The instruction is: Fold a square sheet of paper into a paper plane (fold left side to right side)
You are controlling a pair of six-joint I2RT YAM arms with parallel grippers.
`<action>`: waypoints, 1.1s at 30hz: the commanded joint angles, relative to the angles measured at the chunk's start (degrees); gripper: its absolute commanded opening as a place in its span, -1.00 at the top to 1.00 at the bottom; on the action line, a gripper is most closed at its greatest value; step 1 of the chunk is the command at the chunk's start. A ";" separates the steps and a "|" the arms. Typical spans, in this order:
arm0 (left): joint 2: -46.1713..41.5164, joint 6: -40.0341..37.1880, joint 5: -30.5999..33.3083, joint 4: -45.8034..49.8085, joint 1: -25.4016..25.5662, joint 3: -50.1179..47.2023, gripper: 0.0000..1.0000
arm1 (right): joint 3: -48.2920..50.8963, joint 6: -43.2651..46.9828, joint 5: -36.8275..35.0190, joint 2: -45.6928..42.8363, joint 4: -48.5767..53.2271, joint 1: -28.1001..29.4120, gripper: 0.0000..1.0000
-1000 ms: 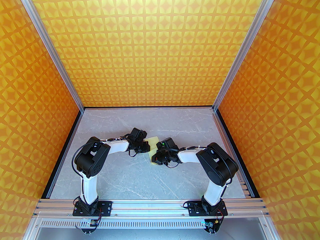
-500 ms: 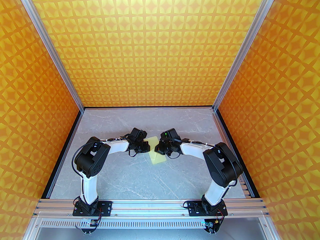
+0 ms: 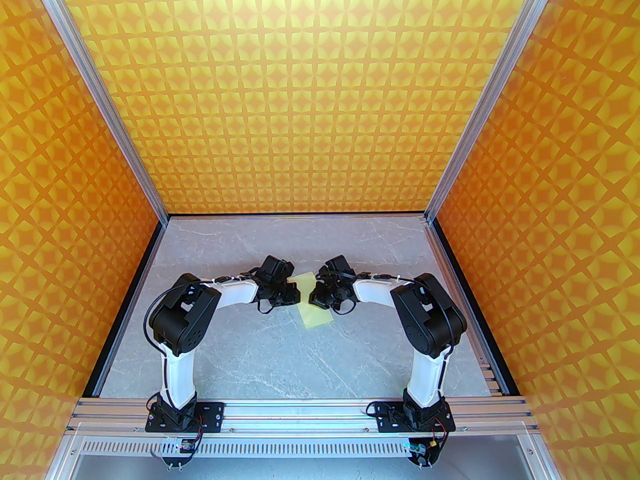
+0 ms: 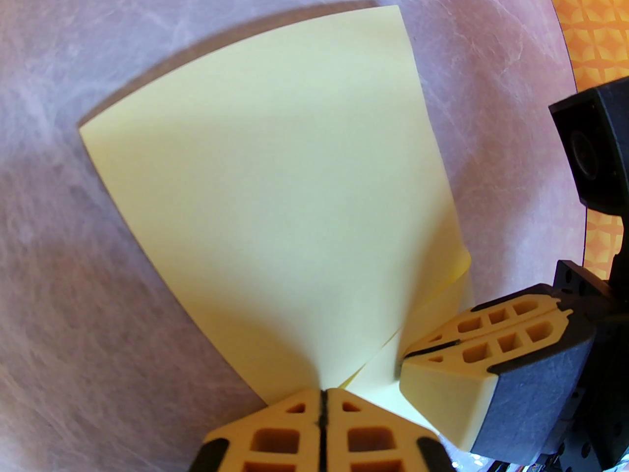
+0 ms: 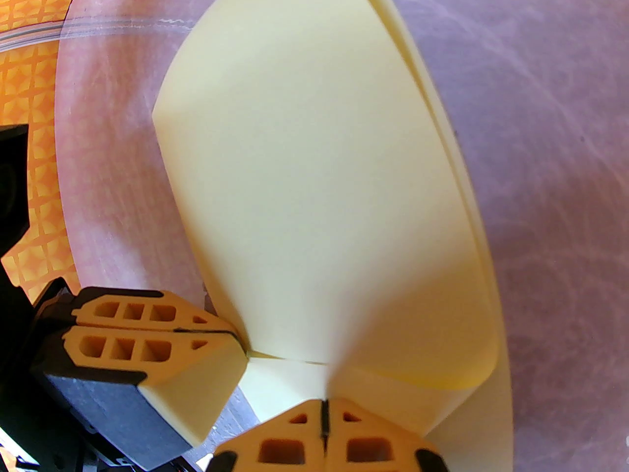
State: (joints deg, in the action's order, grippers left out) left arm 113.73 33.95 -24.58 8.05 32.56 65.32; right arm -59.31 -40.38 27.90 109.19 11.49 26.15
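From above, the left gripper (image 3: 298, 295) and the right gripper (image 3: 313, 299) nearly meet over the grey marbled table (image 3: 240, 348). Between them they cover part of the middle of the sheet of paper (image 3: 315, 315), whose near end pokes out toward the bases, flat and pale yellow. The left wrist camera supplies what that view lacks: the sheet is doubled over, and its top layer bows up off the layer beneath. That layer runs down into the left fingertips (image 4: 300, 406), which are pressed together on it with no gap. To their right, the right gripper's yellow fingers (image 4: 496, 330) come in sideways, also closed, with their tips on the lower layer. The right wrist camera mirrors this: the left fingers (image 5: 147, 332) enter at its left, tips at the sheet's corner, and its own fingers at the bottom are closed on the lower layer. Both cameras cut their own fingers off at the frame's bottom, and the pinched paper is hidden between the pads. The two layers' edges seem slightly out of line along the right side, though the lens bends everything
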 commanded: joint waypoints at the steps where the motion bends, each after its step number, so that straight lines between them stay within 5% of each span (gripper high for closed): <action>1: 2.37 -1.10 1.81 2.25 0.32 0.27 0.89 | 1.75 1.12 -2.59 1.81 0.93 -0.75 1.00; 17: 1.91 -1.00 1.81 2.38 0.40 0.03 0.87 | 4.13 1.01 0.29 0.30 -0.98 -1.09 1.00; 26: -6.52 0.31 1.97 4.37 -0.29 0.60 0.53 | 6.80 1.51 -1.24 0.86 -1.75 -1.10 1.00; 33: -11.78 6.67 0.62 0.80 2.75 -4.46 0.78 | 6.64 1.80 -1.57 0.50 -1.11 -1.10 1.00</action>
State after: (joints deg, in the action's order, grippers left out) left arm 103.15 37.34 -23.49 10.07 33.32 63.26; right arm -55.02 -39.75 30.39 108.29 5.13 25.02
